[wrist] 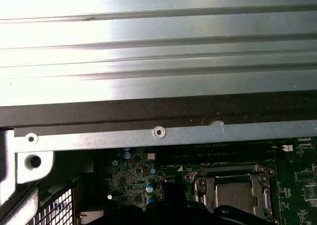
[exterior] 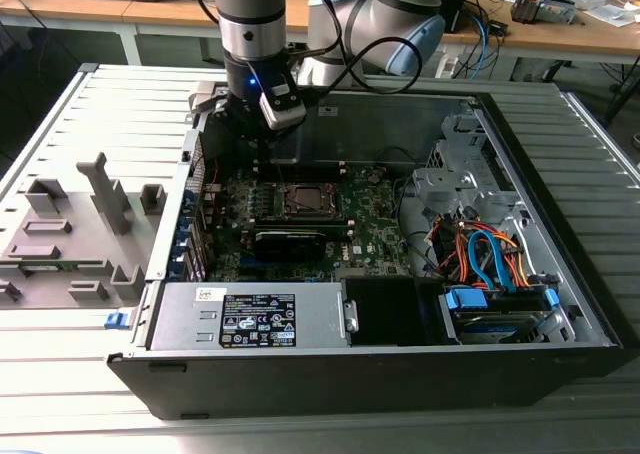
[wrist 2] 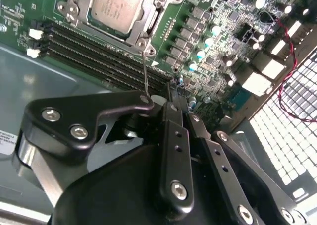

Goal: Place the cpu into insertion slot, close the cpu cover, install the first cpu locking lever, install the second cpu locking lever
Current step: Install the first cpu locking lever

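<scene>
Exterior view: we see the arm's gripper (exterior: 262, 124) lowered inside the open computer case (exterior: 560, 274), over the far edge of the green motherboard (exterior: 370, 239). The insertion slot (exterior: 305, 200) sits mid-board, just beside the gripper.

Second wrist view: we find the cpu (wrist 2: 118, 6) seated flat in the insertion slot, the cpu cover (wrist 2: 151, 29) closed down around it — a thin lever wire (wrist 2: 145, 74) rises from the socket corner toward the black fingers (wrist 2: 174, 150). Jaws: they are pressed together, with nothing between them.

First wrist view: the socket with the cpu (wrist: 237, 193) lies below the case wall (wrist: 158, 132), beside memory slots (wrist: 218, 149).
</scene>
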Controlling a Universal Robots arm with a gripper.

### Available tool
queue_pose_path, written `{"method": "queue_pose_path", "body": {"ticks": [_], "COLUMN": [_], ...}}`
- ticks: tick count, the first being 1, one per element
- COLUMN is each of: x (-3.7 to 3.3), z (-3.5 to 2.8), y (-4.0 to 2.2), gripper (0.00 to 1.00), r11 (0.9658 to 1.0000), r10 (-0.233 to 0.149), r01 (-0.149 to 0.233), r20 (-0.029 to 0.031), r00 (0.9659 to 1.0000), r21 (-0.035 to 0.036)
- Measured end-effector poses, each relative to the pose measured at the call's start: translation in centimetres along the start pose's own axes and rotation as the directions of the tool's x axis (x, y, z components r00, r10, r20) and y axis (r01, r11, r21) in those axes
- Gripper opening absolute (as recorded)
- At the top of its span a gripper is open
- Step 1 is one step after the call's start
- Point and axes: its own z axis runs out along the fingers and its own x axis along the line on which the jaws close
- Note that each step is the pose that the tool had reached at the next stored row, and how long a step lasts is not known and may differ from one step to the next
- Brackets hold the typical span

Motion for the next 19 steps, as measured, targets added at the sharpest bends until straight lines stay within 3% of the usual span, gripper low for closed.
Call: {"method": "queue_pose_path", "body": {"ticks": [19], "x": [-0.81], "z": [0.11], "y": [0.04], "gripper": [0.11], "r11": [1.0000], "r10": [-0.001], "r01": [0.001], "r20": [0.0000], "r00": [1.0000], "r21": [-0.0001]}}
